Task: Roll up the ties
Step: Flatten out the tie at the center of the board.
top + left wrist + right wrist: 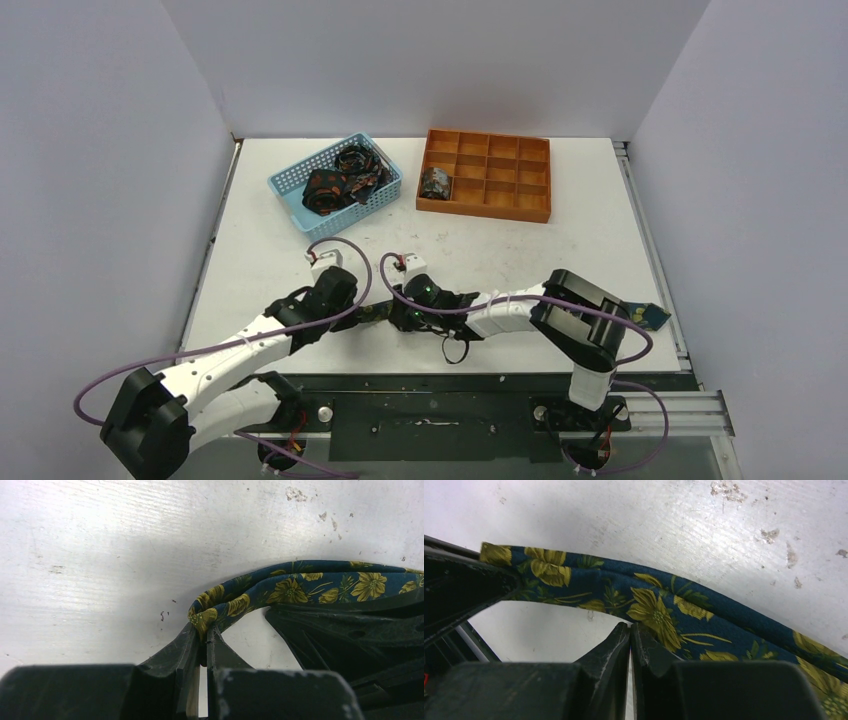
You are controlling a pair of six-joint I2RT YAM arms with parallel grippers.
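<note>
A navy tie with yellow-green flowers [300, 587] lies near the table's front edge, between my two grippers [378, 315]. Its wide tip shows at the far right [652, 316]. My left gripper [205, 630] is shut on a folded end of the tie, which bunches at the fingertips. My right gripper [630, 627] is shut, its tips touching the tie's near edge [659, 612]; no fabric shows between them. In the top view the left gripper [362, 312] and the right gripper [400, 314] face each other closely. A rolled tie [436, 182] sits in the orange tray.
The orange compartment tray [500, 175] stands at the back centre-right. A light-blue mesh basket [290, 185] at the back left holds several dark ties with orange print [340, 180]. The other gripper's black body fills the right of the left wrist view [350, 635].
</note>
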